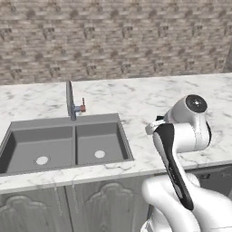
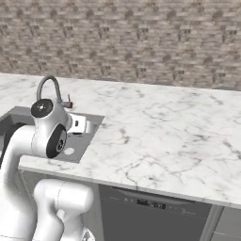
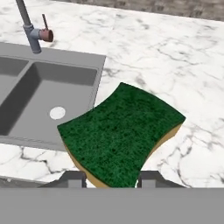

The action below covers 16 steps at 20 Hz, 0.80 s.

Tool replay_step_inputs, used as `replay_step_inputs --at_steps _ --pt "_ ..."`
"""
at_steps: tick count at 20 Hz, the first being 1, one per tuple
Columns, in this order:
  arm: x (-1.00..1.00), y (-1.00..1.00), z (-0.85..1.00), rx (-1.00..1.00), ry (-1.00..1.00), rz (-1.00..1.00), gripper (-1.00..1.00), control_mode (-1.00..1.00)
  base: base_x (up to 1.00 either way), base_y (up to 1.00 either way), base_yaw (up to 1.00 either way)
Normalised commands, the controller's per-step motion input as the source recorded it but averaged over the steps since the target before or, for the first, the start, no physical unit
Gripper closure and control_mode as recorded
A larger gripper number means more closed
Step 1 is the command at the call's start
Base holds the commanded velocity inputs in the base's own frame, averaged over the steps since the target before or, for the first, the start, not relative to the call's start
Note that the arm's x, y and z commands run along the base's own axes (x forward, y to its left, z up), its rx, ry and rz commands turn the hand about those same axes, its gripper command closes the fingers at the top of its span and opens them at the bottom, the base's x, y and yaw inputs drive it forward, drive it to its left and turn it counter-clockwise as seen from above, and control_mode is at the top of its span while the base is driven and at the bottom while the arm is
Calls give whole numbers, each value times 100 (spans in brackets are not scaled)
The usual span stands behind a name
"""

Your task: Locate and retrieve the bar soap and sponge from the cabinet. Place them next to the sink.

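Sponge point(image 3: 120, 133) hides the jaws' tips; sink point(image 3: 65, 70) cut off left.

Green-topped yellow sponge point(image 3: 122, 133) bowed and tilted over the marble counter, just beside the grey double-basin sink point(image 3: 83, 59) and its red-handled faucet.

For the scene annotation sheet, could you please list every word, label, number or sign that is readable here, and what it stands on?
None can be read.
The dishwasher panel under the counter carries a row of small dark marks, too small and blurred to read.
The sponge, the sink and the faucet carry no lettering.
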Motion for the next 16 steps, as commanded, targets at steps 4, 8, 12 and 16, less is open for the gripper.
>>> replay_step_inputs --at_steps 4,8,12,16 --pt "84 0 -16 0 20 0 100 -100 0 0 0" --pt "78 0 -14 0 20 0 100 -100 0 0 0" --pt "66 0 -37 0 3 0 100 -100 0 0 0" --pt "54 0 -51 0 -5 0 100 -100 0 0 0"
